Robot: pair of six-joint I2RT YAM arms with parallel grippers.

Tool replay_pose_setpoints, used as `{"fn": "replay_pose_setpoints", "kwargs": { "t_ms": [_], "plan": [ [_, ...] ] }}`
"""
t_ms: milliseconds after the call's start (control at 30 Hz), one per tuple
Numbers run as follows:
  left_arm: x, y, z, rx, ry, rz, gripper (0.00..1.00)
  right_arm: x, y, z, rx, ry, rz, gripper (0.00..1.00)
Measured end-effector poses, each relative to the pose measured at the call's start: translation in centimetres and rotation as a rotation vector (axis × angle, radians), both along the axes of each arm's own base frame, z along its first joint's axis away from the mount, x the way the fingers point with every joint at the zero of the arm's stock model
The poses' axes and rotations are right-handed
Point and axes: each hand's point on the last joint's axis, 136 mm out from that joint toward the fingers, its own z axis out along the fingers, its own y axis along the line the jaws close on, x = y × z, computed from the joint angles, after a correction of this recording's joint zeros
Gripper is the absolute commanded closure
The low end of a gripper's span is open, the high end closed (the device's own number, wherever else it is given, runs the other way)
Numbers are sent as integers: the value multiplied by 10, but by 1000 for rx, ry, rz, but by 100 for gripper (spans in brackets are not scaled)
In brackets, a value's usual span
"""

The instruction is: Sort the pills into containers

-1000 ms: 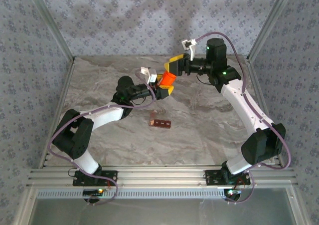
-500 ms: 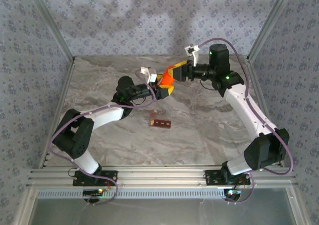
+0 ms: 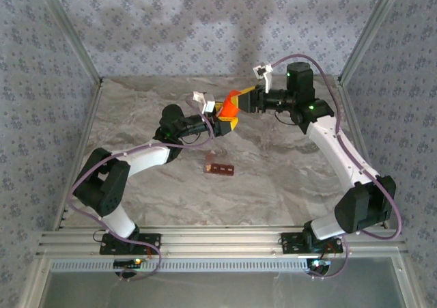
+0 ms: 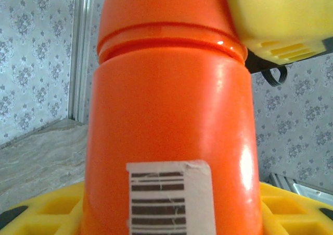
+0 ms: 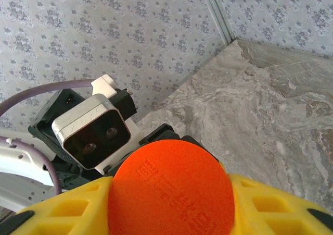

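Orange plastic is what both claws have hold of. On the left, our left gripper (image 3: pixel 225 121) is pinched on the body of the orange pill bottle (image 4: pixel 171 120) and holds it raised above the table (image 3: pixel 287 185), its barcode label (image 4: pixel 169 198) facing the wrist camera. The containers strip (image 3: pixel 220 169) lies flat on the table nearer the arm bases, apart from both claws. On the right, our right gripper (image 3: pixel 238 100) is clamped across the cap (image 5: pixel 171 193), with a yellow finger on either side.

We judge the main risk to be the glossy bottle wall. If we twist the cap, the body may turn in the left pads and the cap will not loosen. If the cap comes free with a jerk, the pills we take to be inside could scatter across the table, away from the compartments. An off-centre squeeze could also pop the bottle out of the grip.
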Motion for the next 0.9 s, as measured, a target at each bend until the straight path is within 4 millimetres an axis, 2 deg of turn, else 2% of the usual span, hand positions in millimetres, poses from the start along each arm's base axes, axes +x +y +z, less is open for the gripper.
{"fn": "replay_pose_setpoints", "kwargs": {
  "t_ms": [100, 233, 367, 567, 900],
  "plan": [
    [0, 0, 0, -2, 3, -1, 100, 0, 0, 0, 1, -5, 2, 85],
    [0, 0, 0, -2, 4, 1, 100, 0, 0, 1, 4, 3, -4, 92],
    [0, 1, 1, -5, -2, -2, 100, -2, 0, 3, 3, -9, -16, 96],
    [-7, 2, 13, -40, -37, -35, 100, -10, -3, 14, -10, -76, -16, 100],
    [-7, 2, 21, -123, -25, -80, 100, -10, -5, 18, -25, -87, -36, 100]
  ]
}}
